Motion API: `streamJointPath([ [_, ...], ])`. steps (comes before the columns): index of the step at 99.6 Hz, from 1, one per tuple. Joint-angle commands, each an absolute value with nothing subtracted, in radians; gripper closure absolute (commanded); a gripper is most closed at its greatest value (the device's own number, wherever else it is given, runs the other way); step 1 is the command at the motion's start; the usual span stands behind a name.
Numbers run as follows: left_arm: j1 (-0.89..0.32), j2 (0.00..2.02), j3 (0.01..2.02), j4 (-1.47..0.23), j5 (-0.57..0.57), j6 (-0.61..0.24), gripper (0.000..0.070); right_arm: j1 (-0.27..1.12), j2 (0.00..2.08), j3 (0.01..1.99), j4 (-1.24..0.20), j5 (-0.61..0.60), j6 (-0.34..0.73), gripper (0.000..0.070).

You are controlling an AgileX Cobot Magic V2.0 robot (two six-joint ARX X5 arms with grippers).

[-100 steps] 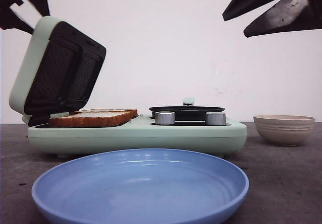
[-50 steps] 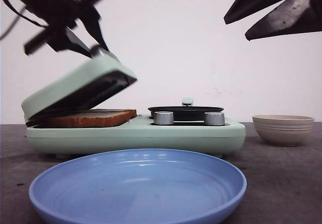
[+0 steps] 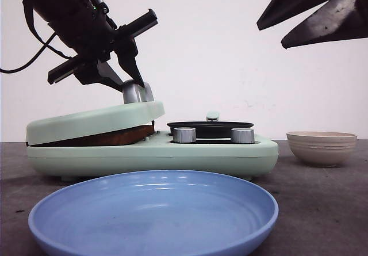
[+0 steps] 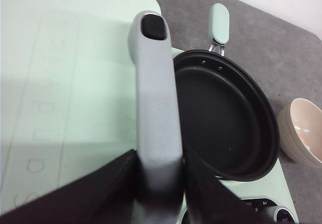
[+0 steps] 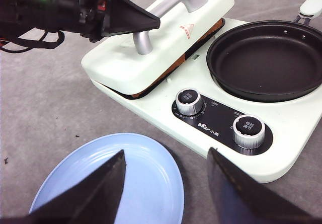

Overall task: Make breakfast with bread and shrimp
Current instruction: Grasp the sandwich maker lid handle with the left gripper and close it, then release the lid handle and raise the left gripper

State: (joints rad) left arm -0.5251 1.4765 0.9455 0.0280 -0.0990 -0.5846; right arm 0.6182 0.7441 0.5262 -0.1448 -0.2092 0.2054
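Fingers of your left gripper (image 4: pixel 158 183) sit on either side of the silver lid handle (image 4: pixel 156 108) of the mint-green sandwich maker (image 3: pixel 172 158), clamped against its sides in the left wrist view. Your left arm slants down from the upper left in the front view, wrist tilted so the fingers point down and right at the handle. The lid (image 3: pixel 95 122) lies almost flat, and the bread (image 3: pixel 115 137) shows only as a brown crust edge in the gap beneath it; from the right wrist view that edge runs along the lid's near side. Your right gripper (image 5: pixel 166 194) hangs high over the blue plate (image 3: pixel 155 216), jaws spread wide, holding nothing. A black frying pan (image 5: pixel 269 58) sits on the appliance beside the lid, and a beige bowl (image 3: pixel 322 146) stands apart to the right.
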Motion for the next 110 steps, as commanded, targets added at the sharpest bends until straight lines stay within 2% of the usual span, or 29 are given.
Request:
streamJointPath([
  [1,-0.497,1.508,0.939,-0.008,-0.187,-0.556,0.0632,0.626,0.750,0.529,-0.137,-0.212,0.197,0.0398],
  [12,-0.497,1.508,0.940,0.010,-0.186,-0.557,0.0424,0.626,0.750,0.529,-0.137,-0.212,0.197,0.0398],
  [21,-0.497,1.508,0.940,0.028,-0.183,-0.557,0.0342,0.626,0.750,0.529,-0.137,-0.212,0.197,0.0398],
  [45,-0.497,1.495,0.974,0.056,-0.130,-0.548,0.0341,0.626,0.750,0.529,-0.137,-0.212,0.198,0.0398],
  [76,-0.513,1.342,1.113,-0.015,-0.131,-0.351,0.0347,0.626,0.749,0.529,-0.132,-0.209,0.197,0.0399],
  [110,-0.511,1.120,1.173,-0.279,-0.152,-0.213,0.0348,0.626,0.749,0.529,-0.104,-0.209,0.206,0.0398],
])
